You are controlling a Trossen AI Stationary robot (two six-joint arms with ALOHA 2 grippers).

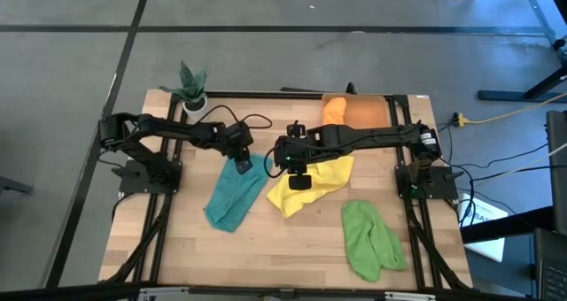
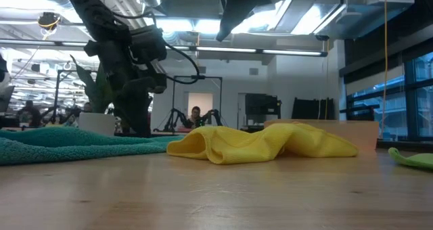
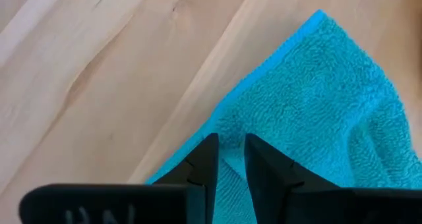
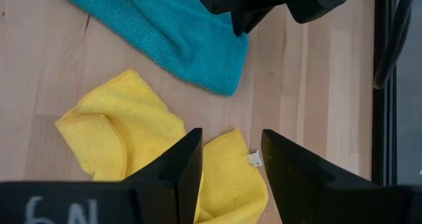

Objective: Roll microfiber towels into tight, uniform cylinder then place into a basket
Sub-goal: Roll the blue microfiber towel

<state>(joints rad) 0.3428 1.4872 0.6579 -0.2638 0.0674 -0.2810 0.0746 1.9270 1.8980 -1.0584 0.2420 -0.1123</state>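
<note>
— Where are you?

— My left gripper [image 3: 229, 159] hangs over the teal towel's [image 1: 235, 195] top corner, jaws slightly parted, holding nothing.

— Risk?

— I pinch one layer; the roll goes loose. My right gripper [image 4: 231, 151] waits open above the yellow towel [image 1: 310, 184].

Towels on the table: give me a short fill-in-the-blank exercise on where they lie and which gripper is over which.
1. The left gripper sits at one end of the ____ towel.
2. The right gripper, jaws open, hangs over the ____ towel.
3. The orange towel lies in the ____ at the table's far edge.
4. The light green towel lies on the bare table, touched by ____ gripper.

Missing words: teal; yellow; basket; neither
</note>
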